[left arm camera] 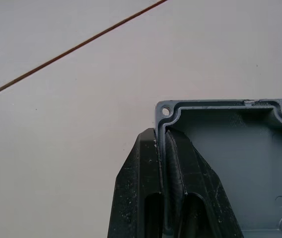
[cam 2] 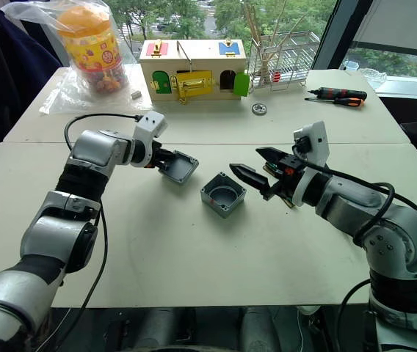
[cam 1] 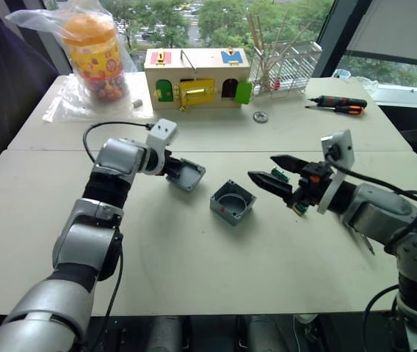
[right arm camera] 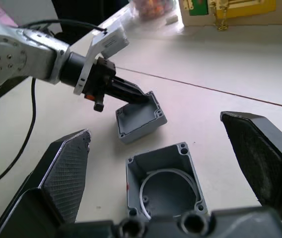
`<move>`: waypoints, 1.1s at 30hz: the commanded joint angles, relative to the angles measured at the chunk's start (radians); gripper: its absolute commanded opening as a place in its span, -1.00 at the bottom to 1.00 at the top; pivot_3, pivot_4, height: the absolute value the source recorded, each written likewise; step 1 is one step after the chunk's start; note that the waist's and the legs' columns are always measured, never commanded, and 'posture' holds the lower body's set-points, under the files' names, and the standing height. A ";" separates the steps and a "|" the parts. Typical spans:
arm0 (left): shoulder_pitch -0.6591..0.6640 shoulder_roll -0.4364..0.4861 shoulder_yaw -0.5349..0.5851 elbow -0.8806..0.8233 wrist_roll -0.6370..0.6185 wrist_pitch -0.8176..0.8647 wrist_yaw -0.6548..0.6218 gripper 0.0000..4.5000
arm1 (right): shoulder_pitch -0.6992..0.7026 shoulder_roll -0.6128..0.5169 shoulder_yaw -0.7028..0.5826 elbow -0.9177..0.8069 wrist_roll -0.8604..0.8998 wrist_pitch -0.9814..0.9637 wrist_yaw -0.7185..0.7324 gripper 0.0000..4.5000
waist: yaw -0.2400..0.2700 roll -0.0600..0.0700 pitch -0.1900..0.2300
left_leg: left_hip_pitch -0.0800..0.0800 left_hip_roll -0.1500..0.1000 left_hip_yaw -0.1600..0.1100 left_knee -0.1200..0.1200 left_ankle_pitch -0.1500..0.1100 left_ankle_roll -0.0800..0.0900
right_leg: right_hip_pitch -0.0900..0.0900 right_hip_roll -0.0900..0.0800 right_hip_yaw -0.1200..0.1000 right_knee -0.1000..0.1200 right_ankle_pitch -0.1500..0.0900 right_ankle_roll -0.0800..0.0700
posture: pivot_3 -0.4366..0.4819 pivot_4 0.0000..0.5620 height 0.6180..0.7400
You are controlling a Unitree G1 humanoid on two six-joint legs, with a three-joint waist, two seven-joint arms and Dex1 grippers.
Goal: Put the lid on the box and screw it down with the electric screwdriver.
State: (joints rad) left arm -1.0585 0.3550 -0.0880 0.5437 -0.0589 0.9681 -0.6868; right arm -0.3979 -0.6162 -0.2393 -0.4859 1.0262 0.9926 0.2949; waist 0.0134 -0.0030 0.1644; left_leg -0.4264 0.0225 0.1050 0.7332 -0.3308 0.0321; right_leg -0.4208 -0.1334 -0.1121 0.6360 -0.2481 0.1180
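With our left hand (cam 1: 173, 169) clamped on the lid (cam 1: 188, 174) rim beside the open box (cam 1: 232, 202) and our right hand (cam 1: 269, 173) apart, the thin-edge grip risks slipping.

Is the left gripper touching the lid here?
Touching. In the left wrist view the left gripper's two fingers pinch the lid's rim wall between them; the right wrist view shows the same grip.
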 commanded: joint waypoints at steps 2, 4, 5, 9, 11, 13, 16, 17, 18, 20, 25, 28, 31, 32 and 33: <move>-0.024 -0.032 0.132 -0.152 -0.091 -0.174 0.048 -0.98 | -0.121 0.110 -0.026 0.103 0.020 -0.024 -0.113 1.00 | 0.000 0.000 0.000 | 0.000 0.000 0.000 0.000 0.000 0.000 | 0.000 0.000 0.000 0.000 0.000 0.000 | -0.05 -0.47 0.53; -0.017 -0.062 0.156 -0.188 -0.114 -0.212 0.073 -0.98 | -0.178 0.172 -0.011 0.169 0.006 -0.033 -0.150 1.00 | -0.001 0.000 0.000 | 0.000 0.000 0.000 -0.001 0.000 0.000 | 0.000 0.000 0.000 0.000 0.000 0.000 | -0.05 -0.47 0.53; -0.012 -0.071 0.156 -0.200 -0.118 -0.223 0.080 -0.98 | -0.193 0.190 -0.006 0.187 -0.002 -0.035 -0.158 1.00 | -0.001 0.000 0.000 | 0.000 0.000 0.000 -0.001 0.000 0.000 | 0.000 0.000 0.000 0.000 0.000 0.000 | -0.05 -0.47 0.53; 0.026 -0.094 0.132 -0.250 -0.123 -0.276 0.082 -0.98 | -0.235 0.248 0.003 0.269 -0.035 -0.044 -0.178 1.00 | -0.003 0.001 0.000 | 0.000 -0.001 0.001 -0.002 0.000 0.000 | 0.000 0.000 0.000 0.000 0.000 0.000 | -0.05 -0.47 0.53; 0.030 -0.100 0.124 -0.256 -0.122 -0.294 0.086 -0.98 | -0.241 0.258 0.016 0.281 -0.048 -0.044 -0.169 1.00 | -0.003 0.001 0.000 | 0.000 -0.002 0.001 -0.002 0.000 0.000 | -0.001 0.000 0.000 0.000 0.000 0.000 | -0.05 -0.47 0.53; 0.026 -0.106 0.124 -0.248 -0.122 -0.305 0.096 -0.98 | -0.240 0.265 0.021 0.282 -0.050 -0.039 -0.161 1.00 | -0.003 0.001 0.000 | 0.000 -0.002 0.001 -0.002 0.001 -0.001 | -0.001 0.000 0.000 0.000 0.000 0.000 | -0.05 -0.47 0.53; 0.024 -0.114 0.124 -0.249 -0.133 -0.315 0.098 -0.98 | -0.244 0.280 0.019 0.286 -0.046 -0.035 -0.162 1.00 | -0.004 0.001 0.000 | 0.000 -0.002 0.001 -0.002 0.001 -0.001 | -0.001 0.000 0.000 0.000 0.000 0.000 | -0.05 -0.47 0.53; 0.026 -0.117 0.121 -0.254 -0.137 -0.317 0.095 -0.98 | -0.246 0.288 0.019 0.287 -0.046 -0.035 -0.164 1.00 | -0.004 0.001 0.000 | 0.000 -0.002 0.001 -0.002 0.001 -0.001 | -0.001 0.000 0.000 0.000 0.000 0.000 | -0.05 -0.47 0.53; 0.028 -0.121 0.119 -0.262 -0.144 -0.316 0.090 -0.98 | -0.246 0.296 0.021 0.288 -0.048 -0.035 -0.166 1.00 | -0.004 0.001 0.000 | 0.000 -0.002 0.001 -0.002 0.001 -0.001 | -0.001 0.000 0.000 0.000 0.000 0.000 | -0.05 -0.47 0.53; 0.030 -0.125 0.113 -0.273 -0.152 -0.312 0.087 -0.98 | -0.247 0.317 0.012 0.294 -0.040 -0.035 -0.174 1.00 | -0.004 0.001 0.000 | 0.000 -0.002 0.000 -0.002 0.001 -0.001 | -0.001 0.000 0.000 0.000 0.000 0.000 | -0.05 -0.47 0.53; 0.035 -0.133 0.097 -0.291 -0.159 -0.310 0.089 -0.98 | -0.245 0.356 -0.006 0.310 -0.032 -0.038 -0.186 1.00 | -0.004 0.001 0.000 | 0.000 -0.002 0.000 -0.003 0.001 -0.001 | -0.001 0.000 0.000 0.000 0.000 0.000 | -0.05 -0.47 0.53; 0.030 -0.135 0.095 -0.292 -0.164 -0.310 0.090 -0.98 | -0.244 0.365 -0.005 0.316 -0.037 -0.041 -0.184 1.00 | -0.004 0.001 0.000 | 0.000 -0.002 0.000 -0.003 0.001 -0.001 | -0.001 0.000 0.000 0.000 0.000 0.000 | -0.05 -0.47 0.53; 0.027 -0.133 0.095 -0.290 -0.168 -0.310 0.091 -0.98 | -0.240 0.372 -0.010 0.319 -0.033 -0.046 -0.180 1.00 | -0.004 0.001 0.000 | 0.000 -0.002 0.000 -0.003 0.001 -0.001 | -0.001 0.000 0.000 0.000 0.000 0.000 | -0.05 -0.47 0.53; 0.027 -0.132 0.094 -0.289 -0.169 -0.310 0.090 -0.98 | -0.240 0.374 -0.013 0.320 -0.031 -0.048 -0.180 1.00 | -0.005 0.001 0.000 | 0.000 -0.002 0.000 -0.003 0.001 -0.001 | -0.001 0.000 0.000 0.000 0.000 0.000 | -0.05 -0.47 0.53; 0.027 -0.131 0.094 -0.289 -0.169 -0.310 0.089 -0.98 | -0.240 0.376 -0.015 0.321 -0.031 -0.050 -0.179 1.00 | -0.005 0.001 0.000 | 0.000 -0.002 0.000 -0.003 0.001 -0.002 | -0.001 0.000 0.000 0.000 0.000 0.000 | -0.05 -0.47 0.53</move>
State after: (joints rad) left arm -1.0084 0.2231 0.0044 0.2978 -0.2091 0.6786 -0.5962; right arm -0.6278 -0.2500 -0.2310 -0.1511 0.9768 0.9632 0.1077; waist 0.0087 -0.0019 0.1643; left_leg -0.4262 0.0208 0.1054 0.7305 -0.3299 0.0306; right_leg -0.4219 -0.1332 -0.1123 0.6361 -0.2481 0.1180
